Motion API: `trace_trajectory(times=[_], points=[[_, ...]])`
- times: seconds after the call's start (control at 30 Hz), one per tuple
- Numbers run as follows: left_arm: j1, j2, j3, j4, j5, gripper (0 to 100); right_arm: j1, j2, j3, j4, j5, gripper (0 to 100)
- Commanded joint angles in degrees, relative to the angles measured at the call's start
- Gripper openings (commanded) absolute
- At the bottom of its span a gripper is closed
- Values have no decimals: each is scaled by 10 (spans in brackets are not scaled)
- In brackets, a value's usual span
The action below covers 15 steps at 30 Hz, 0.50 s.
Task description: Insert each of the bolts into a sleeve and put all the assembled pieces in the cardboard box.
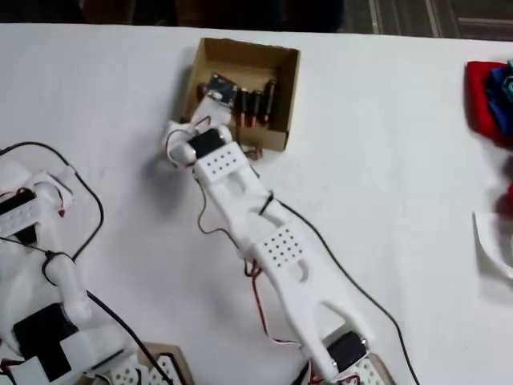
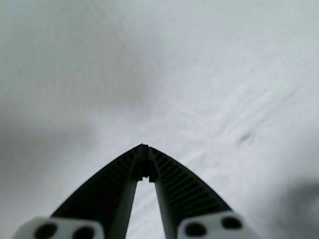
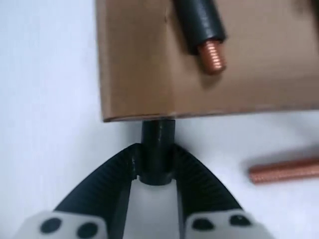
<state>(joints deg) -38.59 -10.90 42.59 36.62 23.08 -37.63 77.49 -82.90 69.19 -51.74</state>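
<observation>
While my right end effector [image 3: 155, 154] is clamped on a black sleeve [image 3: 158, 142], whose far end sits right against the outer wall of the cardboard box [image 3: 134, 74], a bare copper bolt [image 3: 284, 170] lies on the bench [image 3: 50, 99] just beside. An assembled piece [image 3: 202, 25] rests inside the box. I judge a pairing is in hand: this sleeve wants that bolt (my left end effector [image 2: 144, 159], closed and empty over the bench, could fetch it) before boxing.

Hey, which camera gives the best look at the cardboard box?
The high view: the whole box is seen from above, with assembled pieces inside. The right wrist view catches part of it up close, with one of the pieces. The left wrist view faces the table instead.
</observation>
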Motion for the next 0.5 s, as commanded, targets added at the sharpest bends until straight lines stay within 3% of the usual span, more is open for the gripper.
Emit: trace_trajectory(times=[0.0, 0.27, 0.47], points=[[-7, -7, -22, -5, 4, 24, 23, -39, -60, 94, 7, 19], [-7, -7, -22, -5, 4, 24, 9, -84, -115, 326, 194, 19], [-7, -7, -22, -5, 4, 24, 25, -126, -61, 325, 264, 19]])
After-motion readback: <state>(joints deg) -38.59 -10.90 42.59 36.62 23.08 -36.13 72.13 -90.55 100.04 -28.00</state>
